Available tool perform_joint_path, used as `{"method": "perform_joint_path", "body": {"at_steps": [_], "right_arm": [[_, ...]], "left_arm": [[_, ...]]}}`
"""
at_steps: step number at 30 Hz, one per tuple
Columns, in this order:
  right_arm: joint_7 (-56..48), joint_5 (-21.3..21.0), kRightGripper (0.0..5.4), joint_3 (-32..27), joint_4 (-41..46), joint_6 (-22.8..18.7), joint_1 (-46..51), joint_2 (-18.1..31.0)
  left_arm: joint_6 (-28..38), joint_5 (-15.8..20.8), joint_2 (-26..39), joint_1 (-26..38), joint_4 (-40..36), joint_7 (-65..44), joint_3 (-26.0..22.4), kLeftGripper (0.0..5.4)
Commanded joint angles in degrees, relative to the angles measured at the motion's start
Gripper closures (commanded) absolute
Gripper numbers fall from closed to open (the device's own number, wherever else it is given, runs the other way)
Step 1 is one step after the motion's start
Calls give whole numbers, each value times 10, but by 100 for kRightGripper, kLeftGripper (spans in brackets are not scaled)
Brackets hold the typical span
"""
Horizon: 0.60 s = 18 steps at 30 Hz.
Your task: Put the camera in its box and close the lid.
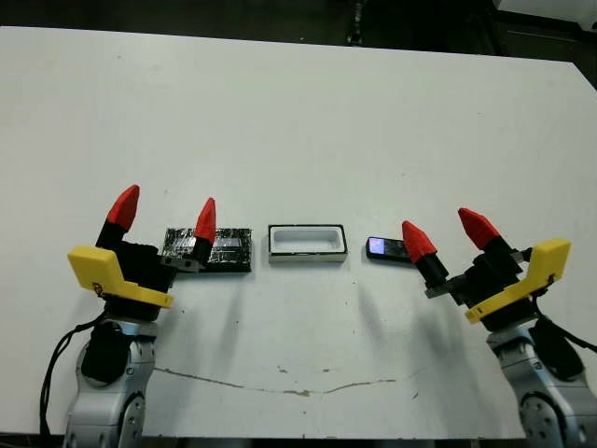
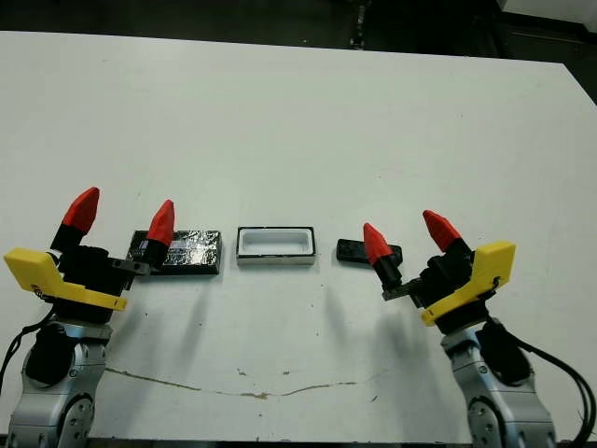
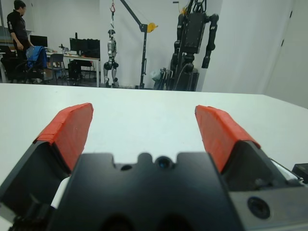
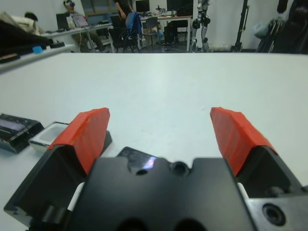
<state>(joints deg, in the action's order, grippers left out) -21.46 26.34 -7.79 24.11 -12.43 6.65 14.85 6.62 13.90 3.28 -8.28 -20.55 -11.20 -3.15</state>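
The box (image 1: 306, 244), a shallow white tray with a dark rim, lies open in the middle of the table. To its left lies the lid (image 1: 229, 249), a glossy black plate with wrinkled reflections. Right of the box lies the camera (image 1: 383, 248), a small black bar with a bluish shiny spot. My left gripper (image 1: 164, 217) stands open above the lid's left end. My right gripper (image 1: 446, 234) is open just right of the camera, its inner finger partly covering the camera's end. Neither gripper holds anything.
The white table (image 1: 298, 131) stretches far behind the three things. A thin brown crack line (image 1: 280, 387) runs near the front edge. Beyond the table, the wrist views show people, desks and robot stands.
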Motion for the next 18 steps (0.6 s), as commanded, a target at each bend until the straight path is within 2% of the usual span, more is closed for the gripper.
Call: {"method": "perform_joint_path", "body": {"at_steps": [1,7,12,15,18], "right_arm": [[-20,-20,0,-15,10,10,-20,42],[-127,-44,0,-31,-47,21,-124,162],[-261,-60,0,8,-160,16,-251,258],[-353,-75,0,54,-242,16,-333,288],[-442,-89,0,105,-320,18,-407,291]], "left_arm": [[7,-2,-3,-5,9,-1,3,1],[8,10,-9,-2,15,-5,6,1],[4,14,-10,0,14,-3,5,1],[11,7,-9,2,18,-3,5,1],[10,3,-8,3,16,0,5,1]]}}
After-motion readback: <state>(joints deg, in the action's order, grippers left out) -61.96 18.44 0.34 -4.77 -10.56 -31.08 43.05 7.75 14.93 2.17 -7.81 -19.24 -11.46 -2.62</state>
